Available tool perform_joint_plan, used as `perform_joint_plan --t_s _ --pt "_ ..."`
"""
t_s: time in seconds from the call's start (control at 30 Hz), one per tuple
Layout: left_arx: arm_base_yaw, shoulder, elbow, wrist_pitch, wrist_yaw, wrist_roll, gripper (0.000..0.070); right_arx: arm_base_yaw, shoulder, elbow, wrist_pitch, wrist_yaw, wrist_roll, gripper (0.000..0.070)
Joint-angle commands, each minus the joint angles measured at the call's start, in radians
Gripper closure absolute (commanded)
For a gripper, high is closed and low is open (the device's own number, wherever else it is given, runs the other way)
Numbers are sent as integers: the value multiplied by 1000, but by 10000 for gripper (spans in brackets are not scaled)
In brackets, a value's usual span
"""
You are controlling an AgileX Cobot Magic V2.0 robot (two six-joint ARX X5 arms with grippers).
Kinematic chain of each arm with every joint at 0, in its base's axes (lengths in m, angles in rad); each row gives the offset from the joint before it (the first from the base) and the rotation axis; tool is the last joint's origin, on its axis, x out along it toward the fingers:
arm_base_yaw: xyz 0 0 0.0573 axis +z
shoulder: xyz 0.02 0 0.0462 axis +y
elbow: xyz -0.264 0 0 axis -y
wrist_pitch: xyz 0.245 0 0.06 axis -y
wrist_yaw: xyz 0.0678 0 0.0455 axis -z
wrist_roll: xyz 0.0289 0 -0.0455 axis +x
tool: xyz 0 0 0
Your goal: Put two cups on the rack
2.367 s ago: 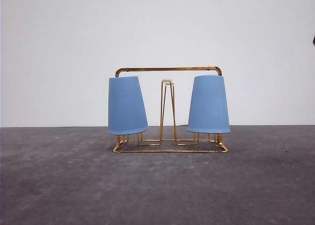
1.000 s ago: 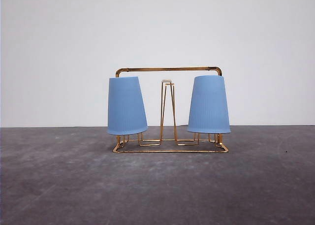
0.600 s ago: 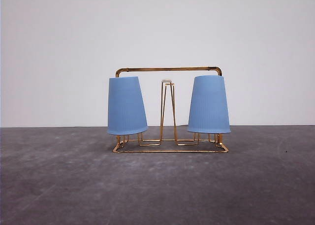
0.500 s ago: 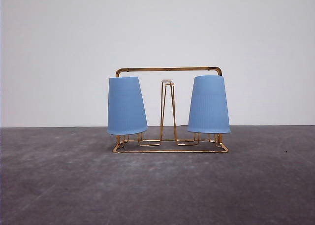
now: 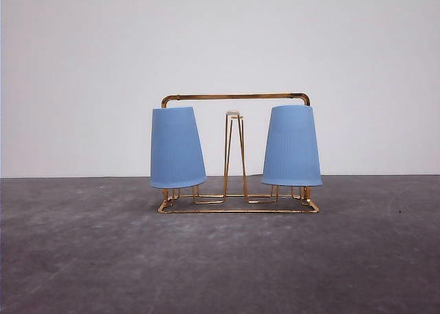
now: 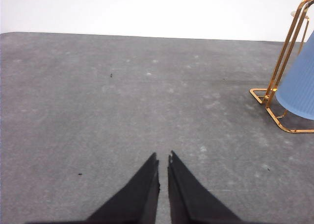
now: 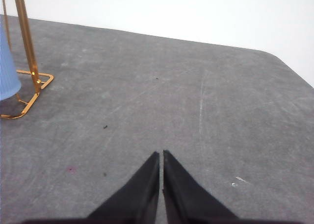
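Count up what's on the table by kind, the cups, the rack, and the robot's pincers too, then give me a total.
Light-blue cups: 2, left cup and right cup, both upside down on the rack
Gold wire rack: 1
Black pincers: 2, left pincer and right pincer, both shut with nothing in them
Total: 5

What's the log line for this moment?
cups: left cup and right cup upside down on rack | left gripper: shut, empty | right gripper: shut, empty | task: looks done
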Motion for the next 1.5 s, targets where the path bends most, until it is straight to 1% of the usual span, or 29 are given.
perform_joint_plan --t_s 0.0,1.47 --pt "1 -1 -15 -7 -2 -5 685 -2 0 -4 11 3 -7 689" --pt "1 -1 -15 -7 -2 -5 685 -2 0 -4 11 3 -7 689"
